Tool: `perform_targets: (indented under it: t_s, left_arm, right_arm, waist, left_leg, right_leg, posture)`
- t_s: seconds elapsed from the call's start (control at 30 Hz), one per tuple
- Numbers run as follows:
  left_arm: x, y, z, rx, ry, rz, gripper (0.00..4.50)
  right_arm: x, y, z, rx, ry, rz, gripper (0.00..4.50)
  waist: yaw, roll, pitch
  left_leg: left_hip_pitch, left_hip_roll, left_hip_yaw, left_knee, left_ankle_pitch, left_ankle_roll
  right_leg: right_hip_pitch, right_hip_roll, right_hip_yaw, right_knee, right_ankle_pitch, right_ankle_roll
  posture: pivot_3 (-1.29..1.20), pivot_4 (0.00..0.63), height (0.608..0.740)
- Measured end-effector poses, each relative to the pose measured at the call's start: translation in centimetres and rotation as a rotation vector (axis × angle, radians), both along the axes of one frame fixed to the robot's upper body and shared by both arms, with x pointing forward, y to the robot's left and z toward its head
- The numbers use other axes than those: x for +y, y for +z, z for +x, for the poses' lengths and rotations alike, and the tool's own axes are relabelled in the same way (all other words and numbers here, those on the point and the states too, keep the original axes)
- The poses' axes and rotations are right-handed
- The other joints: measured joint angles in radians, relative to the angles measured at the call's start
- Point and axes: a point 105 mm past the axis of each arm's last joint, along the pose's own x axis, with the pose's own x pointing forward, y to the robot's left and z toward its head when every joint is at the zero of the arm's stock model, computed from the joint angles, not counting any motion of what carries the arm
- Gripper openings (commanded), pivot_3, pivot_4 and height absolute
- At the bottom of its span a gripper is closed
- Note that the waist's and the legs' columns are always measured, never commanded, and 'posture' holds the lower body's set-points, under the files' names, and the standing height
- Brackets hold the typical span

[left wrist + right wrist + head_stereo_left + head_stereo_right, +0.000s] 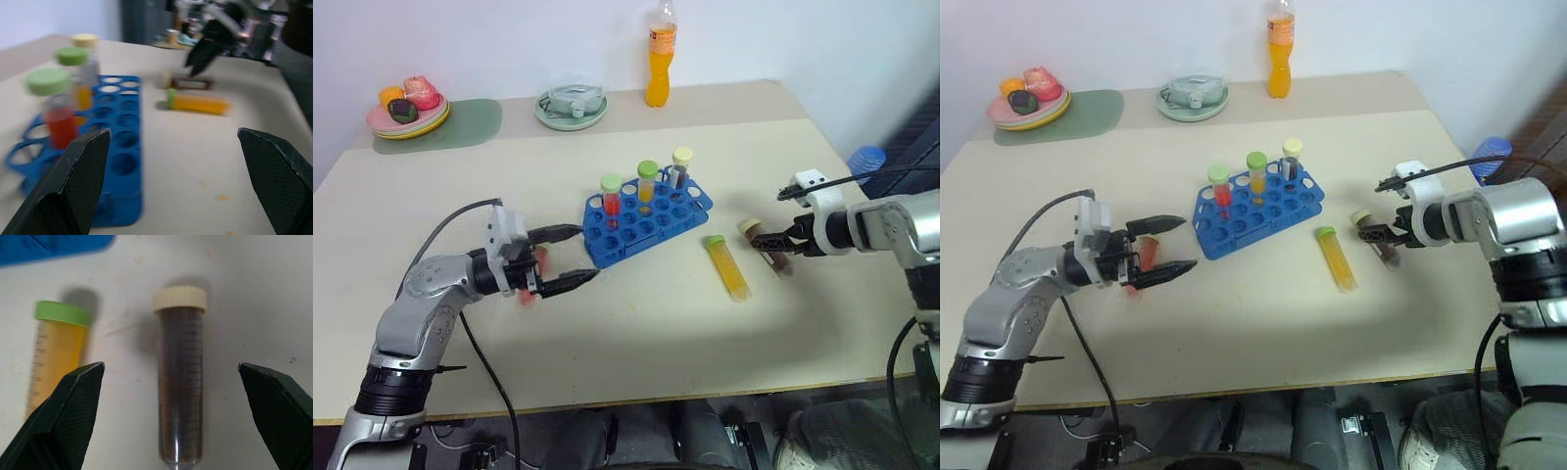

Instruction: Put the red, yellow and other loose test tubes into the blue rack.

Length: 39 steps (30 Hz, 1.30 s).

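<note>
Makeshift lab bench, blue rack [646,222] of capped tubes on pale table [636,333], plain wall

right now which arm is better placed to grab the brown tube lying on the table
Right. The right gripper hangs open directly over the brown tube, which lies centred between its fingers. The left gripper, also open, is beside the blue rack, on the far side from that tube.
</note>
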Motion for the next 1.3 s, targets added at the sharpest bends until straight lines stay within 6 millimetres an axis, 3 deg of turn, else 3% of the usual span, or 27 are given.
perform_targets:
  t_s: [0.23,0.33,0.47,0.7,0.87,0.97,1.17,1.3]
  left_arm:
    - [-0.4,-0.2,-0.4,0.018,-0.041,0.019,4.25]
    - [-0.6,-0.1,-0.5,0.016,-0.051,0.021,4.32]
    - [-0.8,0.1,-0.7,0.009,-0.055,0.02,4.32]
    - [-0.7,-0.3,-0.7,0.019,-0.03,0.017,4.32]
    - [-0.6,-0.3,-0.4,0.019,0.002,0.008,4.32]
    - [-0.3,-0.2,-0.2,0.015,0.026,0.001,4.32]
    - [0.2,-0.2,0.5,-0.001,0.077,-0.02,4.32]
    - [0.2,-0.1,1.3,0.001,0.1,-0.043,4.32]
  right_arm:
    - [0.2,-1.5,1.4,0.08,0.022,-0.025,4.5]
    - [0.2,-1.6,2.1,0.088,0.041,-0.058,3.67]
    - [-0.1,-1.8,2.6,0.093,0.065,-0.103,1.66]
    - [-0.5,-1.8,2.7,0.073,0.121,-0.156,1.66]
    - [-0.6,-1.4,2.1,-0.115,0.246,-0.17,1.66]
    - [-0.1,-0.3,1.2,-0.247,0.321,-0.16,1.66]
    - [4.4,6.0,0.4,-0.723,0.346,0.0,1.66]
    - [7.6,6.1,-0.1,-0.864,0.335,0.179,1.66]
  waist:
    - [-0.002,0.0,0.0]
    - [-0.003,0.0,0.0]
    - [-0.003,0.0,0.0]
    - [-0.002,0.0,0.0]
    - [0.003,0.001,0.0]
    - [0.0,0.001,0.001]
    - [-0.001,0.001,0.0]
    - [0.003,0.0,0.001]
  left_leg:
    - [0.0,0.0,0.0,0.0,0.0,0.0]
    - [0.0,0.0,0.0,0.0,0.0,0.0]
    - [0.0,0.0,0.0,0.0,0.0,0.0]
    - [0.0,0.0,0.0,0.0,0.0,0.0]
    - [-0.001,0.0,0.0,0.0,0.0,0.0]
    - [-0.001,0.0,0.0,0.0,0.0,0.0]
    - [0.001,0.001,0.001,0.0,0.0,0.0]
    - [0.001,0.0,0.0,0.001,0.0,0.0]
  right_leg:
    - [0.0,0.0,0.0,0.0,0.0,0.0]
    - [0.0,0.0,0.0,0.0,0.0,0.0]
    - [0.0,0.0,0.0,0.001,0.0,0.0]
    - [0.0,0.0,0.0,0.001,0.0,0.0]
    - [-0.001,0.0,0.0,0.001,0.0,0.0]
    - [-0.001,0.0,0.0,0.001,0.0,0.0]
    - [-0.001,0.001,0.0,0.002,0.0,0.0]
    - [0.0,0.0,0.0,0.001,0.0,0.0]
  posture:
    - [0.0,0.15,0.74]
    - [0.0,0.15,0.74]
    - [0.0,0.15,0.74]
    - [0.0,0.15,0.74]
    - [0.0,0.15,0.74]
    - [0.0,0.15,0.74]
    - [0.0,0.15,0.74]
    - [0.0,0.15,0.74]
